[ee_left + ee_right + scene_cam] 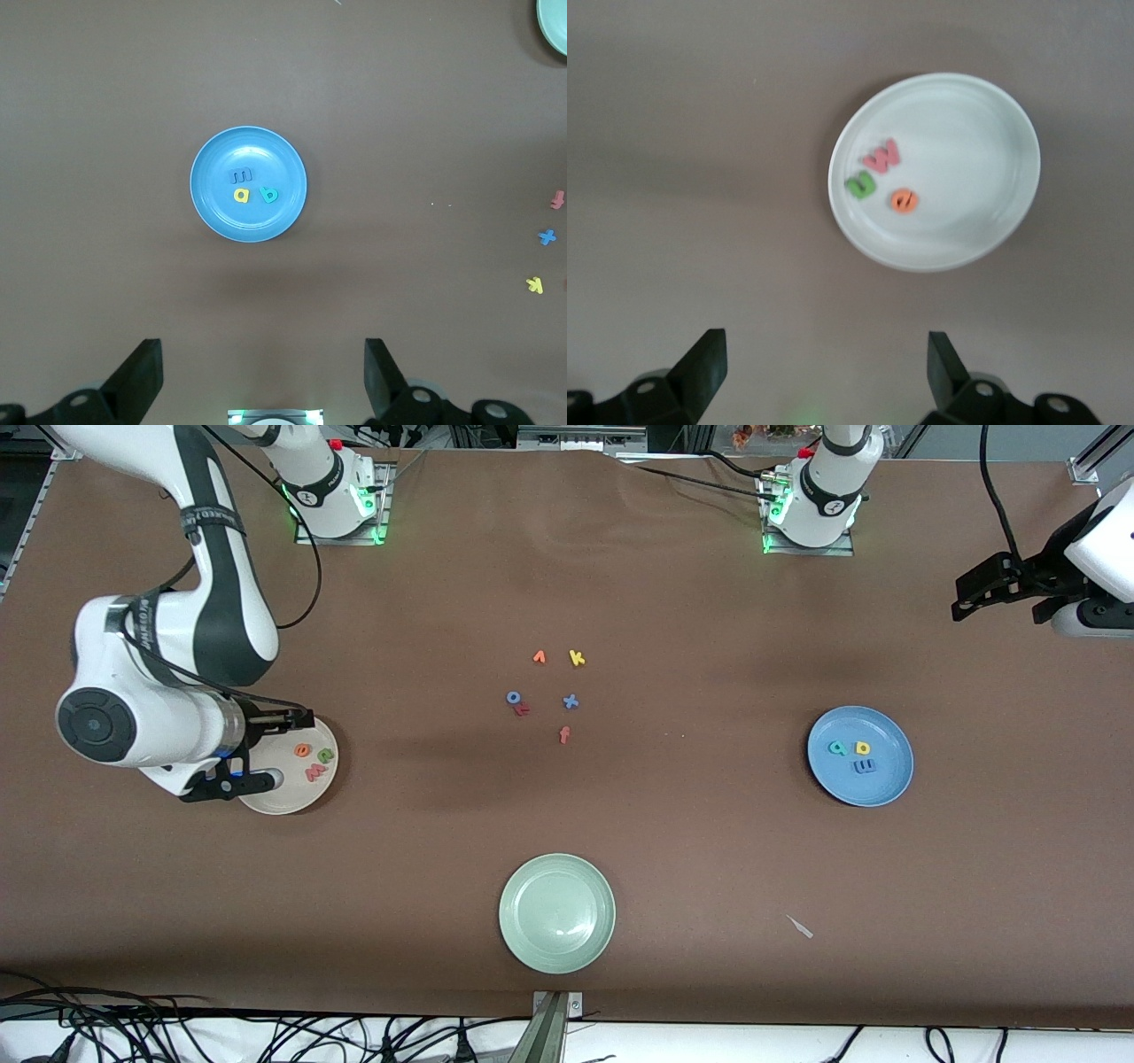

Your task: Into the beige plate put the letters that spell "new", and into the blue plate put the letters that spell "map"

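The right hand [266, 751] is held over the beige plate [288, 797] at the right arm's end of the counter [567, 850], its fingers spread apart and nothing gripped between them. In that plate, just beside the hand, the green n [325, 755], the orange e [303, 750] and the pinkish-red w [315, 772] are seen lying close together. The left hand [997, 589] is parked in the air at the left arm's end of the counter, waiting, its fingers likewise spread and empty. Well below it the blue plate [873, 790] is found on the counter, and in it the blue m [864, 765], the yellow a [861, 748] and the teal p [836, 747] are grouped. Between the two hands, a cluster of spare letters [549, 695] is left on the counter, and a pale green plate [556, 912] is set nearer the front camera.
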You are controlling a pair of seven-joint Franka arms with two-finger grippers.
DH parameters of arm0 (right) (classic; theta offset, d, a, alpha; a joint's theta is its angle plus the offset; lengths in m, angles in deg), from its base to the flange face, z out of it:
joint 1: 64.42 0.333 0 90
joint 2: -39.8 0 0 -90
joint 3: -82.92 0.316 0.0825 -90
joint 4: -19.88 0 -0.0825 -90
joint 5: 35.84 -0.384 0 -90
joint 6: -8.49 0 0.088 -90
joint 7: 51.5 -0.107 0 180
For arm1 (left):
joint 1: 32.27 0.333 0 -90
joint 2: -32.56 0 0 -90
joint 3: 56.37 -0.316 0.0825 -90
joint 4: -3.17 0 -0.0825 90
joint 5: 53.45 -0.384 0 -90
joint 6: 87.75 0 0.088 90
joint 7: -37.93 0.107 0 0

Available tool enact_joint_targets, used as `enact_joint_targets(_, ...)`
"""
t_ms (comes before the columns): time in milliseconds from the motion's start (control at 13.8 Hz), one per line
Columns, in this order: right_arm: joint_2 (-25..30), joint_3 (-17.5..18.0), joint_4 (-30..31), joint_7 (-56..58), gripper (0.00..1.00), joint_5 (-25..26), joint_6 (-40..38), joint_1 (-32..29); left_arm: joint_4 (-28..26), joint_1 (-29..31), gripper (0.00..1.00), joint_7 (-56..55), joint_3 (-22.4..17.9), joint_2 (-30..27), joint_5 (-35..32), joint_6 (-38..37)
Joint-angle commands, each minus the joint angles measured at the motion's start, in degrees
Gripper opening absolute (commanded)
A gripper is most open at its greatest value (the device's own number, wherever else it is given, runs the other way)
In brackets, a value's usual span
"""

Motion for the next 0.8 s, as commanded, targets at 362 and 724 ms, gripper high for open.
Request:
enact_joint_targets(362,9.0,9.5,-4.1,-3.7,1.0,3.9,-8.1,-5.6,2.3,0.4,1.0,-0.4,-0.5,1.1,0.7,-1.7)
enact_joint_targets(724,19.6,13.1,6.2,-3.4,1.0,5.1,-2.5,-11.9,2.3,0.5,1.0,-0.6,-0.5,1.1,0.7,-1.7)
